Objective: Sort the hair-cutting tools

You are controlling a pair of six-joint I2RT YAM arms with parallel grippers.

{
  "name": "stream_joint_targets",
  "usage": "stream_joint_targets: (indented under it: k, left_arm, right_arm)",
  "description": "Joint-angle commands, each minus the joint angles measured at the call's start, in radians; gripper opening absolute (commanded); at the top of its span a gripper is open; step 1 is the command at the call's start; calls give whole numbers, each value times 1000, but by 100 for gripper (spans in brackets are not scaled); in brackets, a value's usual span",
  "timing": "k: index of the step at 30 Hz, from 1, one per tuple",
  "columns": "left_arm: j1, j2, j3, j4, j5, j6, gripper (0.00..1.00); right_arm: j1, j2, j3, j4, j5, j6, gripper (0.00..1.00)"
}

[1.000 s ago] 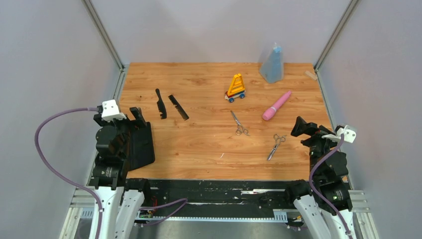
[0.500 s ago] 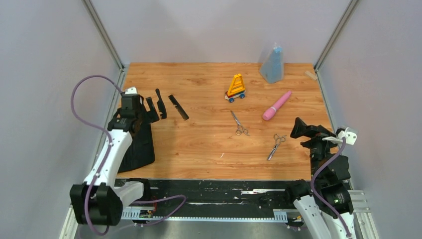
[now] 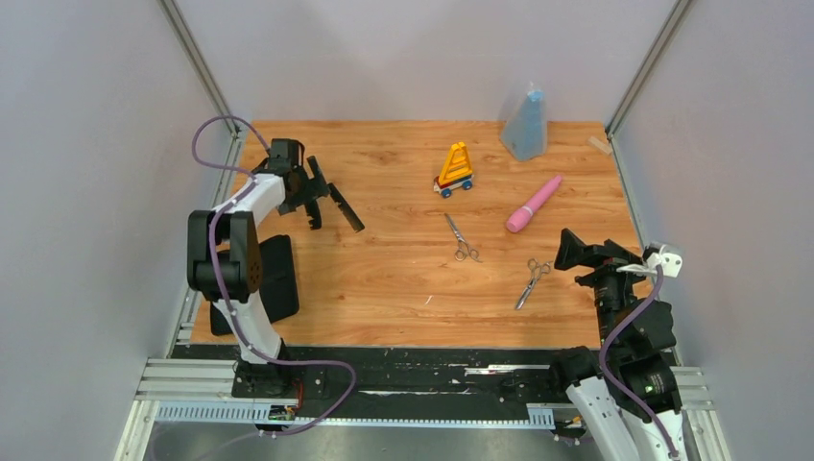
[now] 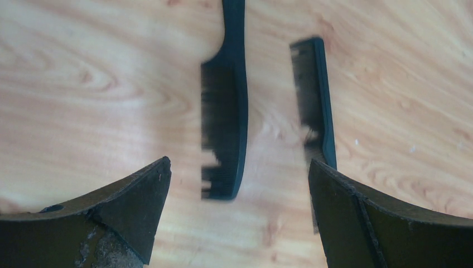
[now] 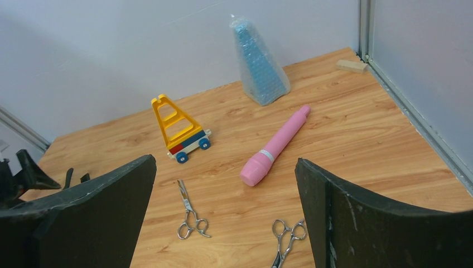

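So the left gripper (image 3: pixel 309 197) is hovering right over the two combs, up by the left edge of the table (image 3: pixel 384 298) toward the far-left corner. Its jaws are standing wide apart with nothing in them. In the wrist view the handled comb (image 4: pixel 228 111) is lying flat between the fingers (image 4: pixel 128 206), teeth pointing at the left-hand one. The straight comb (image 4: pixel 318 95) is lying just beside it, not touching, with its near end hiding behind the other finger. The right gripper (image 3: pixel 566 248) is sitting back by the right edge, jaws also spread and empty. It's looking out over the middle scissors (image 5: pixel 189 215) and the right scissors (image 5: pixel 284 240), which are lying flat and apart from each other in the right half of the surface. The pink wand (image 5: pixel 276 146) and the yellow toy (image 5: pixel 179 128) are sitting further back, and I'm guessing they're just clutter. My read is that nothing is getting sorted yet and the left arm is lining up on the handled comb. Those combs are looking light, thin and stiff, lying dead flat on smooth wood, so I'm expecting them to skate or spin if one finger is touching first. I'd be pinching across the solid spine at the toothed part, not the skinny handle or the tooth tips. The scissors are looking trickier: slick metal, very low, blades possibly swinging, so I'm thinking near the pivot is the safest place to grab.
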Motion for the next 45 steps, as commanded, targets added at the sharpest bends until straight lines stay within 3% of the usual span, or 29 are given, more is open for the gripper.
stream_joint_targets:
  k: [1, 7, 15, 27, 36, 45]
  left_arm:
    - [6, 135, 124, 66, -63, -11, 100]
    - [10, 317, 312, 73, -116, 23, 100]
    - [21, 473, 473, 27, -57, -1, 100]
    - [-8, 382, 265, 109, 136, -115, 100]
    - [-98, 399, 261, 101, 164, -108, 100]
    - [-212, 346, 154, 151, 186, -175, 100]
  right_arm:
    - [10, -7, -5, 33, -34, -11, 100]
    - [16, 1, -7, 36, -46, -17, 100]
    - [16, 16, -7, 35, -48, -20, 100]
    - [18, 1, -8, 38, -52, -18, 100]
    - [20, -16, -8, 36, -54, -18, 100]
    - [26, -22, -8, 38, -59, -18, 100]
